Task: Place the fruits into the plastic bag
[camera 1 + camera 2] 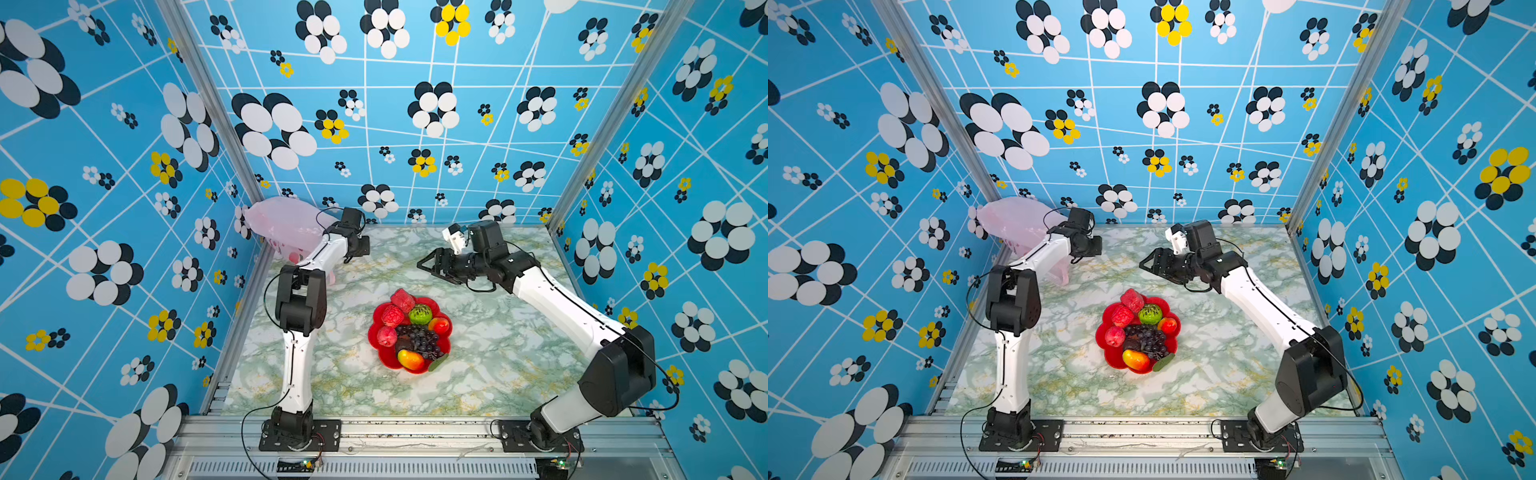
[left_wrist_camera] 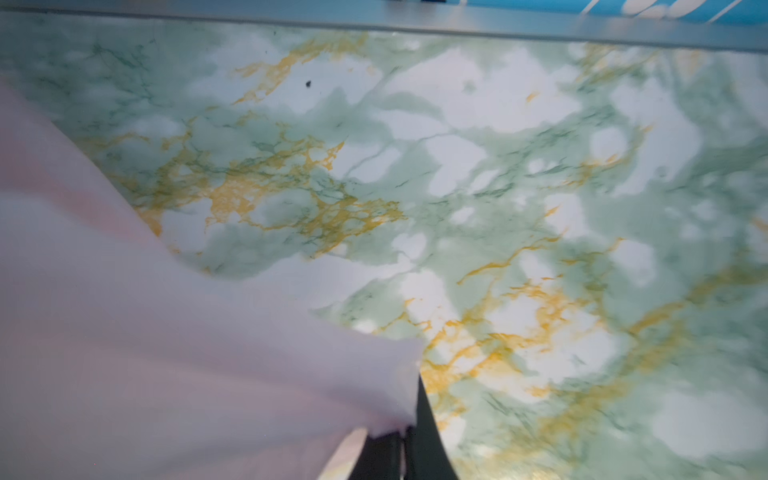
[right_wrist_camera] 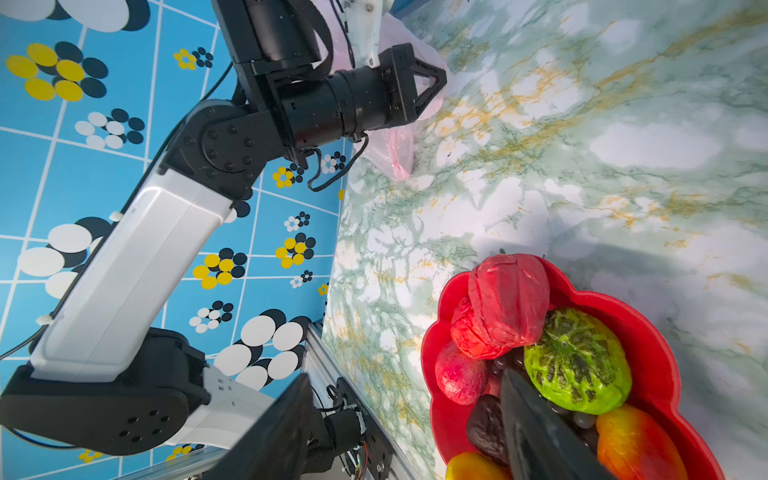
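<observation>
Marbled bench; beyond the red plate, left claw seemingly pinches plastic bag, whose film may slip; right claw open.

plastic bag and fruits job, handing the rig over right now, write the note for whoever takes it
Left gripper: shut on an edge of the plastic bag, which is held up at the far-left corner of the table.
Right gripper: open and empty, hovering above the table beyond the plate.
Fruits: all piled on the red flower-shaped plate mid-table.
Done: bag gripped.
Left: no fruit is bagged; the bag mouth is not visibly open. Likely next: open the bag, then move each fruit in.
</observation>
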`<action>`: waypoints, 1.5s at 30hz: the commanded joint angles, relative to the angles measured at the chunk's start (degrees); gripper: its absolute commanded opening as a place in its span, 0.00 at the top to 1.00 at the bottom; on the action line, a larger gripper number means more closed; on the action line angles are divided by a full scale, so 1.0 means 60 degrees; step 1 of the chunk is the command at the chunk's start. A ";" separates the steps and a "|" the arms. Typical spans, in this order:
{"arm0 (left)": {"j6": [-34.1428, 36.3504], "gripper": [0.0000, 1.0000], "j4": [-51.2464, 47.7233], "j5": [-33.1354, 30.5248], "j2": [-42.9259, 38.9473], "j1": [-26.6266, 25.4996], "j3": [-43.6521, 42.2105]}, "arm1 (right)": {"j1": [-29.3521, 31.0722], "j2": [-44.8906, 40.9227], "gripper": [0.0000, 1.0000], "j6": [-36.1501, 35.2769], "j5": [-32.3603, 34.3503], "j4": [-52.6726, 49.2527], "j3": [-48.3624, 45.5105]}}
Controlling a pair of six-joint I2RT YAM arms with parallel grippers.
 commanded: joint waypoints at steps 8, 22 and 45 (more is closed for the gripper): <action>-0.3284 1.00 -0.1001 0.5211 -0.2751 0.0635 0.3012 | 0.0037 -0.1015 0.27 -0.0151 0.0656 -0.0382 0.0172; -0.6682 1.00 0.2499 0.7486 -0.4739 0.0569 0.0444 | 0.0019 0.0427 0.15 -0.3792 0.4034 -0.4366 0.2899; -0.7755 1.00 0.3957 0.8366 -0.5231 0.0642 -0.1411 | 0.0026 0.0966 0.90 -0.3288 0.5295 -0.4704 0.2257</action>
